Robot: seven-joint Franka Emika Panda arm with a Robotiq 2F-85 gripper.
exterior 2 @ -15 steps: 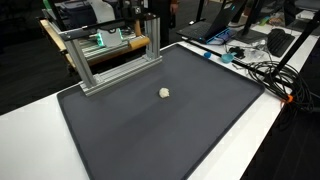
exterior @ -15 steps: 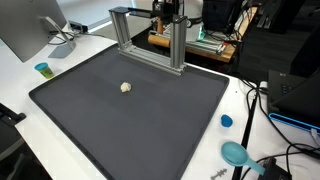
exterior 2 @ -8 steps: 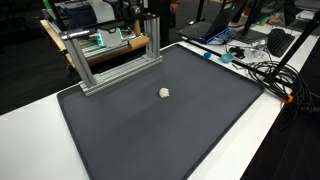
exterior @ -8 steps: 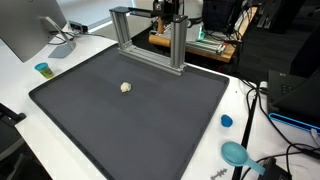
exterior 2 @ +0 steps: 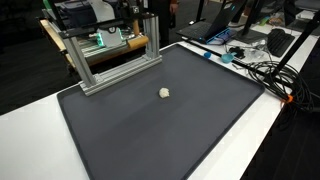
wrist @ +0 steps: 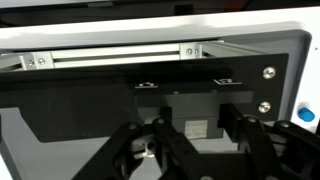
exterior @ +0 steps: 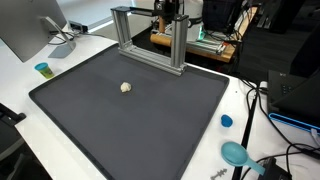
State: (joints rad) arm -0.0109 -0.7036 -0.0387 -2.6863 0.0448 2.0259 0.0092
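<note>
Hovering my gripper [exterior: 171,13] over the frame [exterior: 150,50], one o'clock from the lump [exterior: 126,87]; it stands about half open.

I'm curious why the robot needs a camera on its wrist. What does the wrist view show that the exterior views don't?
Only the wrist view shows the gripper close up, dark along the bottom, and a shiny screw. Only an exterior view shows the monitor, the teal cup and the little pale lump. Both show the black mat and the metal frame.
</note>
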